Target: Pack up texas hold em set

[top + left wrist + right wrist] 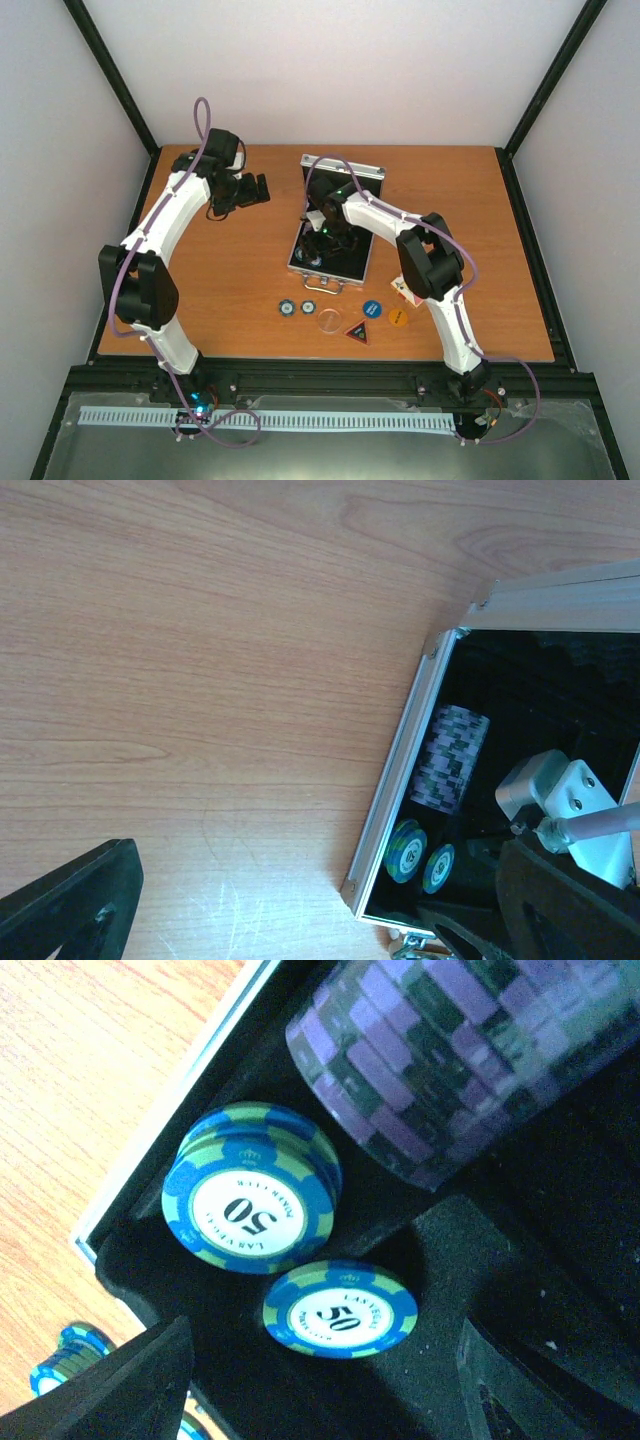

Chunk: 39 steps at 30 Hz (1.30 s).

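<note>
From above, the silver case [335,225] lies open on the counter [220,290] so the right tool [322,232] can reach into its lining. That arm hides most of the interior and part of the red card deck [405,292]. Near the front edge lie loose chips [287,307] and buttons [372,309].

The left wrist view shows the left tool [315,880] spread wide and empty beside the case.

The right wrist view shows the right tool [330,1390] parted, gripping nothing, over a few blue chips [340,1310] by the purple stack [430,1070].
</note>
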{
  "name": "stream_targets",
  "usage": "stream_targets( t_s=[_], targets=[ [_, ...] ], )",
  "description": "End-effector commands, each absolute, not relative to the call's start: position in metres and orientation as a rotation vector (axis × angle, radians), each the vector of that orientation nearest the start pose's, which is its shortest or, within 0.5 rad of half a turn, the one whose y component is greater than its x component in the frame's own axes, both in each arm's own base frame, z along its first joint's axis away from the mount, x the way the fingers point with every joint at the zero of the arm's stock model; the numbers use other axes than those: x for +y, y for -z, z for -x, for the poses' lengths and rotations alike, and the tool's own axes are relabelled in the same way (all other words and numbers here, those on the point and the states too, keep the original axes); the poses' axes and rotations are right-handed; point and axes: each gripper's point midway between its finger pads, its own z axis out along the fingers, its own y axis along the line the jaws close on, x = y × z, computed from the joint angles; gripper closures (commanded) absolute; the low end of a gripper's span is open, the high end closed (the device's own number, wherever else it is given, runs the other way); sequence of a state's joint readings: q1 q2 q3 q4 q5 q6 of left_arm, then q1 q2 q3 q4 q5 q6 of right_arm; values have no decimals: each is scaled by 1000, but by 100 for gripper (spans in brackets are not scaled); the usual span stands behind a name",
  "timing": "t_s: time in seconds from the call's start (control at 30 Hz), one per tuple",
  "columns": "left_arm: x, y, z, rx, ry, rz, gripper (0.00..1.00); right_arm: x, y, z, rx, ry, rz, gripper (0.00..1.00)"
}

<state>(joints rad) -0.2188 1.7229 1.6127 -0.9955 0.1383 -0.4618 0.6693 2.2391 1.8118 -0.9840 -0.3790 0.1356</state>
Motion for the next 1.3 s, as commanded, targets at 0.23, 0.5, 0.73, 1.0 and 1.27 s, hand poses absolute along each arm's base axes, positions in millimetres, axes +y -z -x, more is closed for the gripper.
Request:
stream_targets(
  t_s=[0.23,0.5,0.73,1.0,1.27],
  targets=[
    [-111,-200,-398,2688,392,258,0,345,-17,-312,3015,-607,910,28],
    [-110,-198,-398,2689,388,261,0,339,-18,-310,3012,-571,925,44],
    [-110,-198,-398,2690,391,266,0,339,-30,-314,2978,-558,932,51],
    [-110,-201,-397,2681,397,267,0,337,-60,-326,2899,-510,926,79],
    [-108,-203,-393,2674,384,268,0,337,-77,-333,2862,-477,937,74]
  ],
)
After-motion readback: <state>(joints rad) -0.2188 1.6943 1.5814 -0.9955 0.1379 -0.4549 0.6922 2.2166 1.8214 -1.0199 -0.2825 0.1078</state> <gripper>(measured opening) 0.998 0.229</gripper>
